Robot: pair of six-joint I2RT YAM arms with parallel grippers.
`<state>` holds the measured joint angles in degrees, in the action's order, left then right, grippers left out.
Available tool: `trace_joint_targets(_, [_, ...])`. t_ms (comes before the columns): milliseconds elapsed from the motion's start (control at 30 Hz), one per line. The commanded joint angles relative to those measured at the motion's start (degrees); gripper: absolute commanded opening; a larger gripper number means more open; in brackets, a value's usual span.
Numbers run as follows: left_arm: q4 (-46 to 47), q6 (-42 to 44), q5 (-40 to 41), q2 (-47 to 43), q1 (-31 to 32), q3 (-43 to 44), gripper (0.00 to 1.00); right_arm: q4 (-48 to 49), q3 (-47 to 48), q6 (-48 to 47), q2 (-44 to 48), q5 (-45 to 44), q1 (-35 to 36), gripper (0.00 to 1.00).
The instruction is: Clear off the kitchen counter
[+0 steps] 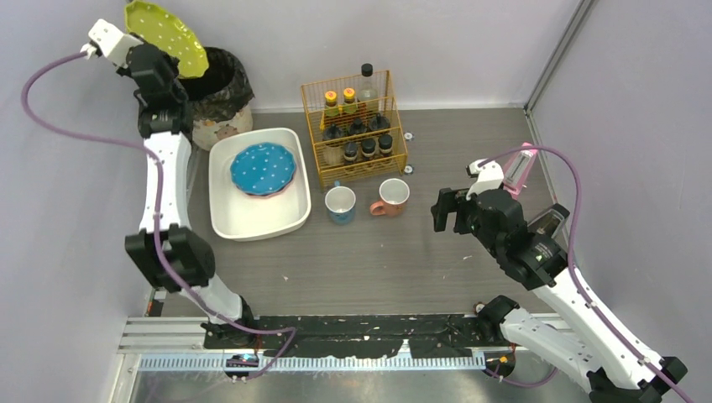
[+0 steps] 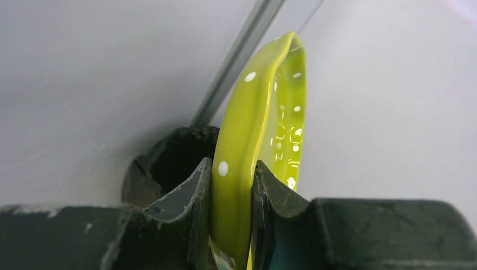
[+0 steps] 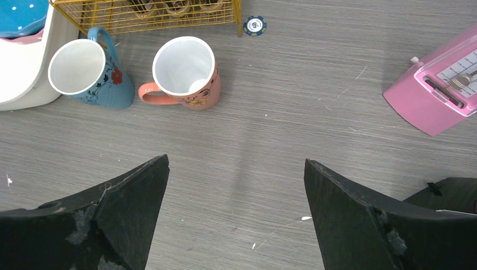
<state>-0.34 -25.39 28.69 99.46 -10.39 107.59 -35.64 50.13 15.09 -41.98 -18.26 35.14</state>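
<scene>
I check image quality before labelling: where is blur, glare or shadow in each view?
Left wrist view: the left hand is blurred up close; the green plate is sharper, with glare spots on its inner glaze. Right wrist view: the kitchen counter grain is sharp, with a faint shadow band. Top view: even light, soft shadows, no strong glare.

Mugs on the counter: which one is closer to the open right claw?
The pink mug, whose handle points at the blue mug. It stands on the side toward the right claw. The blue one sits beside the white tub, farther off.
</scene>
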Motion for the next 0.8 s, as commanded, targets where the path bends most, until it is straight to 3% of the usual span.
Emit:
trace_joint_targets(0, [11.2, -16.6, -5.3, -15.3, 0.3, -10.3, 0.00, 0.9, -0.9, -0.9, 2.6, 0.7, -0.2, 0.95])
trace_joint_targets(267, [10.5, -31.5, -14.2, -30.8, 0.4, -32.0, 0.00, 0.8, -3.1, -1.1, 6.2, 1.4, -0.2, 0.95])
trace_joint_targets(433, [9.8, -35.8, -16.9, -38.7, 1.7, -43.9, 0.00, 0.6, -3.6, -1.0, 6.8, 1.7, -0.2, 0.95])
trace_joint_targets(767, [10.5, -41.2, -18.0, -41.9, 2.6, -62.8, 0.00, 0.6, -3.9, -0.8, 6.2, 2.0, -0.2, 0.95])
